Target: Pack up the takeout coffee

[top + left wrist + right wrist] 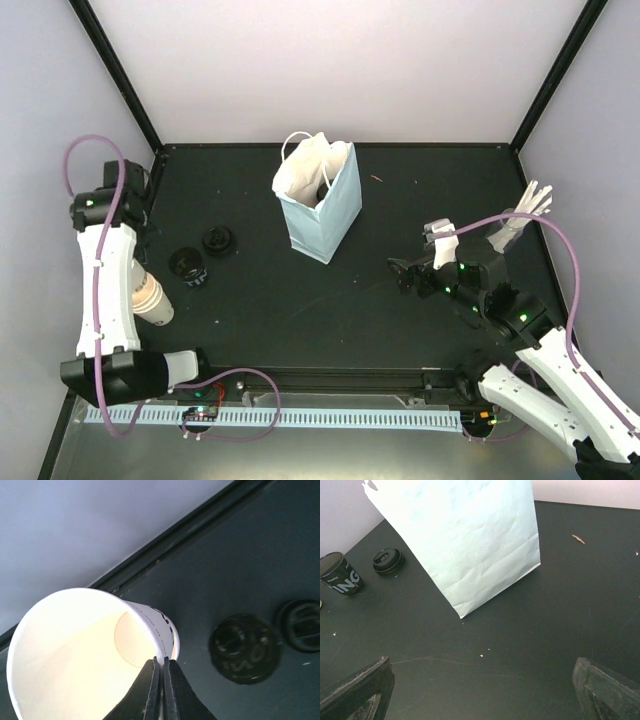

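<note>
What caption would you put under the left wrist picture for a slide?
Left gripper pinches an empty paper cup by its rim; black lid beyond.

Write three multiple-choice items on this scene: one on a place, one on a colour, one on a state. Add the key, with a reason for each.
1. In the top view, where does the black lid lie relative to the paper bag?
A. to its left
B. inside it
C. to its right

2. What colour is the bag?
A. brown
B. light blue
C. red

3. In what state is the cream cup that is pinched in the left jaws?
A. lidded
B. open, with no lid on it
C. crushed flat

Key:
1 A: the lid lies left of the bag and apart from it.
2 B: the bag's walls show pale blue in both the top view and the right wrist view.
3 B: the left wrist view looks straight into the cup's bare inside.
</note>
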